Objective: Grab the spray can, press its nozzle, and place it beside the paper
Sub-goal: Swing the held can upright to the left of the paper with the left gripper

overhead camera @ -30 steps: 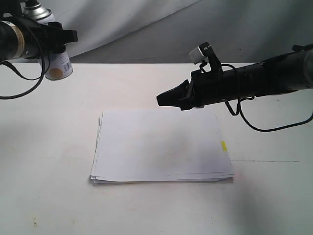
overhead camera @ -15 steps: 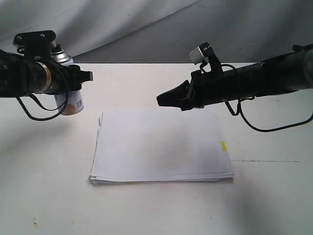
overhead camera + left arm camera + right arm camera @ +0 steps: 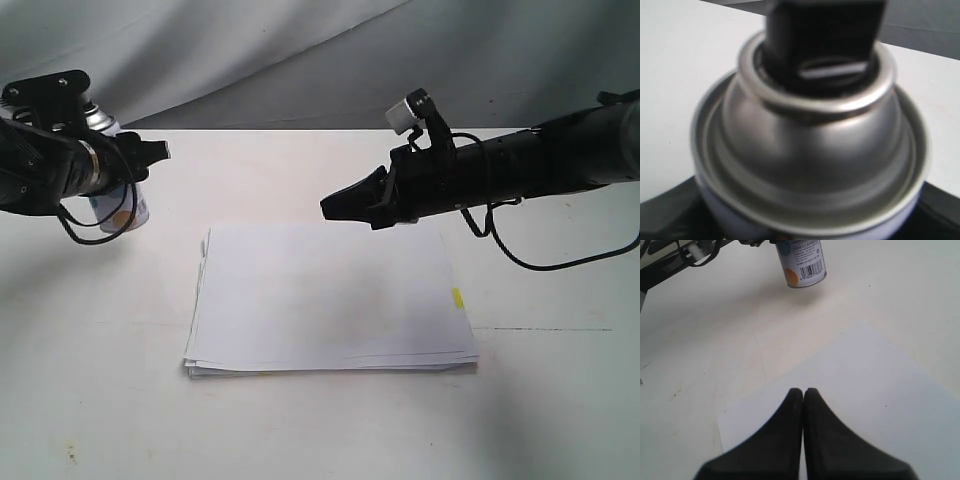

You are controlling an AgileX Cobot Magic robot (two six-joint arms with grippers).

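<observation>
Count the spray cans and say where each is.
1. The spray can sits in the left gripper, left of the paper in the exterior view. Nothing seems to hide another.

Near the desk's far left corner, the left gripper covers most of the spray can. Whether the can's base touches the desk cannot be told. In the left wrist view the can is blurred and the nozzle is cut by the picture's edge. The right wrist view crops the can's top and the paper, and the label print is too small to read.
</observation>
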